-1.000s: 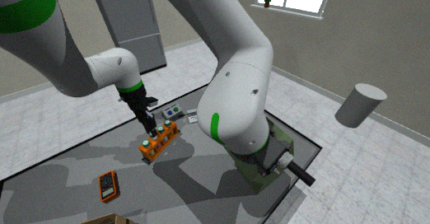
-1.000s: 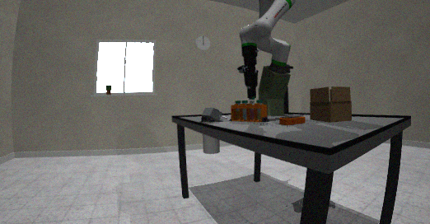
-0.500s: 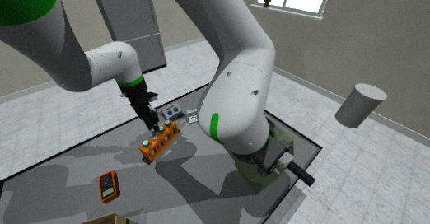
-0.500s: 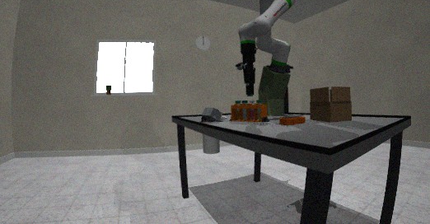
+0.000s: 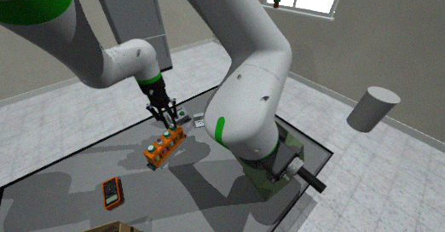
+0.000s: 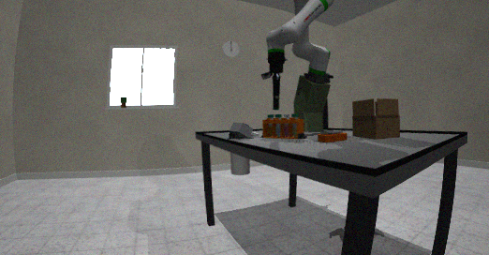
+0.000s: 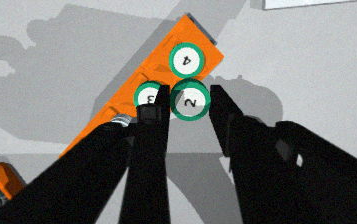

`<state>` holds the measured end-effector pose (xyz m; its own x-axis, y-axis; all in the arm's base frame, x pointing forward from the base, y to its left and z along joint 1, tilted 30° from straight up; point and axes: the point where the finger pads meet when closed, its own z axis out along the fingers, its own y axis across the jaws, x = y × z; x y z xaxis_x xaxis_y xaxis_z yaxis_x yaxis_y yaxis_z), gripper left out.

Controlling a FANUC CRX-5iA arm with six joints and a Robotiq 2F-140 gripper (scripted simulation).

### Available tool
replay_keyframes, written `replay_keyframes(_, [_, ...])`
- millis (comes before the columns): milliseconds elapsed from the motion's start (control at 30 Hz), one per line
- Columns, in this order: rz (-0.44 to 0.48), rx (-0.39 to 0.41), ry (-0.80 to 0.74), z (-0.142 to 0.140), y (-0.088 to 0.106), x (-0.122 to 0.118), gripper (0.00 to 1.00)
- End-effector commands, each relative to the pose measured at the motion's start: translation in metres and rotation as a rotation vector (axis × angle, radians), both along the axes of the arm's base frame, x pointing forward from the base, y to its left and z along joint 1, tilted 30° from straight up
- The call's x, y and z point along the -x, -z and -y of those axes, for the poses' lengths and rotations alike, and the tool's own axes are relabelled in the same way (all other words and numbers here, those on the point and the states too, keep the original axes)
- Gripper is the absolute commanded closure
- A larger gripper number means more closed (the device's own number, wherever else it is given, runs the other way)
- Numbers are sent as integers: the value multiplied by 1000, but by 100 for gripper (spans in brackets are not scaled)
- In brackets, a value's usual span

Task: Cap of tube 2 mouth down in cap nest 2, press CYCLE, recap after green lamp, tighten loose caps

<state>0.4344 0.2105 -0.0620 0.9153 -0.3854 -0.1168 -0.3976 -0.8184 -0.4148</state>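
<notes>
The orange tube rack (image 5: 164,149) stands mid-table; in the wrist view (image 7: 149,85) it runs diagonally. My gripper (image 7: 189,100) is shut on the green-rimmed white cap marked 2 (image 7: 190,101) and holds it above the table beside the rack. Cap 3 (image 7: 148,95) and cap 4 (image 7: 186,59) sit on their tubes. An uncapped tube mouth (image 7: 121,120) shows just left of my left finger. Cap 1 is hidden behind the fingers in the wrist view; it shows in the top view (image 5: 150,148). In the top view the gripper (image 5: 169,119) hangs over the rack's far end.
A grey key housing (image 5: 183,114) and a small white tray (image 5: 199,120) lie just beyond the rack. An orange multimeter (image 5: 112,193) lies nearer the front. Cardboard boxes (image 6: 376,118) stand at the table's near side. The arm's base (image 5: 273,165) is to the right.
</notes>
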Motion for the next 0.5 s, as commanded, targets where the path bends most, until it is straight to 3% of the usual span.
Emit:
replay_keyframes(0, [23, -68, -82, 30, 17, -6, 70])
replay_keyframes(467, [23, -67, -82, 106, 59, -19, 70])
